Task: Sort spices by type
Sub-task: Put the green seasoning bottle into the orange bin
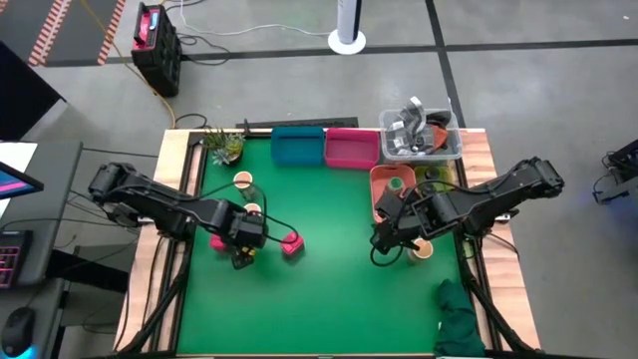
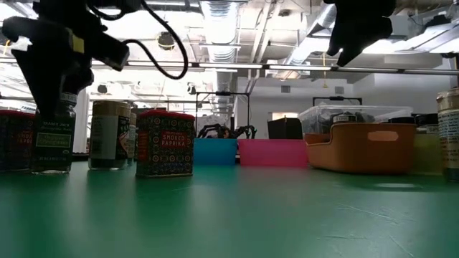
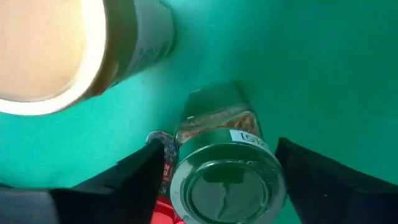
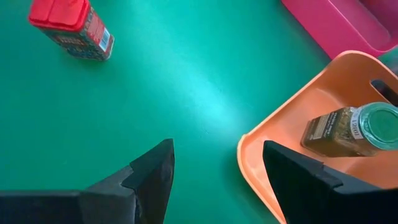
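My left gripper (image 1: 244, 239) is open and lowered over a dark green-topped jar (image 3: 227, 186) that stands upright on the green mat (image 2: 51, 136); its fingers flank the lid. Two tan-topped jars (image 1: 243, 179) (image 1: 252, 210) and two pink-red tins (image 1: 290, 243) (image 1: 217, 239) stand close by. My right gripper (image 4: 217, 180) hangs open and empty above the mat beside the orange bin (image 4: 267, 155), in which another green-topped jar (image 4: 348, 130) stands upright. One more tan-topped jar (image 1: 423, 249) stands near my right gripper. My left gripper comes from above with a finger on each side of the green-topped jar's lid (image 3: 186, 180). A gap shows between one finger (image 3: 134, 180) and the lid. Whether the other finger (image 3: 323, 186) touches the lid, I cannot tell. The jar stands on its base on the mat.
A teal bin (image 1: 297, 147), a pink bin (image 1: 351, 148) and a clear tub of grey metal parts (image 1: 419, 135) line the far edge. A small plant (image 1: 224, 145) sits at the far left corner and a dark green cloth (image 1: 461, 319) at the near right. The mat's middle is open.
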Robot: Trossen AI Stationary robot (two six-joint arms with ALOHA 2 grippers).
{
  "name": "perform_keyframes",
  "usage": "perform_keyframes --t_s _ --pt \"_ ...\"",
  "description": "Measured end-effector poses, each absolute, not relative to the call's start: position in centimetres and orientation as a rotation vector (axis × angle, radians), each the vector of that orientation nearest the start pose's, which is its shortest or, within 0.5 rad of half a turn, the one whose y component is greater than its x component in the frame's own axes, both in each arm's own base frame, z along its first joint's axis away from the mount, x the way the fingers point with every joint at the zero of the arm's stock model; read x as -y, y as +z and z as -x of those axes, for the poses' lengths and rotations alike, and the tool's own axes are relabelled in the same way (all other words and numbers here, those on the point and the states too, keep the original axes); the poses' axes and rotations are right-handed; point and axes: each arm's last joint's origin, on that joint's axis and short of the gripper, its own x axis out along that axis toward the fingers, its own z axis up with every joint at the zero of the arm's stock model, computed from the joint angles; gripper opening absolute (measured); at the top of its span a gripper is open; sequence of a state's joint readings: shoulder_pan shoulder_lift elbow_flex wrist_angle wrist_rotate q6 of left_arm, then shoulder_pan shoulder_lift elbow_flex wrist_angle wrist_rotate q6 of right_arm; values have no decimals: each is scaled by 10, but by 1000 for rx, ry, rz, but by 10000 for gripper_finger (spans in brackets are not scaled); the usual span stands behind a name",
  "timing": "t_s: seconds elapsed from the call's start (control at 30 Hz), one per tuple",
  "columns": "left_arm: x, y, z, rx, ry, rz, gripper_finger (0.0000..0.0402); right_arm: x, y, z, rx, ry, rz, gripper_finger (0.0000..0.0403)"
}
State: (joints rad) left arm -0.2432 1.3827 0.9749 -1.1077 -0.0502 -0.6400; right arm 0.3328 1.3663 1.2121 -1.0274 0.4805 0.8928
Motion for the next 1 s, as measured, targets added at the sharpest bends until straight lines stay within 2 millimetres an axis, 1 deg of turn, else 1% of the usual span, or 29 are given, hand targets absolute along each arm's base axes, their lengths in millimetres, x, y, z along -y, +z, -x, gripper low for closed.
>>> perform_keyframes --t_s 0.17,0.2,0.3,0.43,0.53,0.67,0.77,0.87,0.93,1.0 --pt "53 223 -219 -1490 313 302 201 -69 296 -241 -949 -596 -315 272" --pt "53 224 -219 -1491 305 314 190 -69 296 -240 -955 -598 -311 272" --pt "55 231 -221 -1489 262 357 190 -68 298 -237 -958 -598 -311 272" --pt "59 255 -227 -1467 167 401 190 -66 307 -231 -950 -591 -318 272" --pt "61 280 -233 -1420 97 414 190 -63 317 -223 -944 -587 -320 272" --pt "59 317 -243 -1305 -1 455 193 -59 324 -212 -934 -588 -327 272" --pt "53 339 -255 -1205 -40 488 196 -56 327 -209 -931 -597 -329 272" --pt "45 351 -274 -1138 -44 484 195 -54 327 -209 -926 -606 -339 272" --pt "36 355 -291 -1103 -42 464 195 -54 327 -209 -920 -620 -361 272" --pt "25 353 -310 -1093 -32 437 195 -54 327 -209 -909 -643 -398 272"
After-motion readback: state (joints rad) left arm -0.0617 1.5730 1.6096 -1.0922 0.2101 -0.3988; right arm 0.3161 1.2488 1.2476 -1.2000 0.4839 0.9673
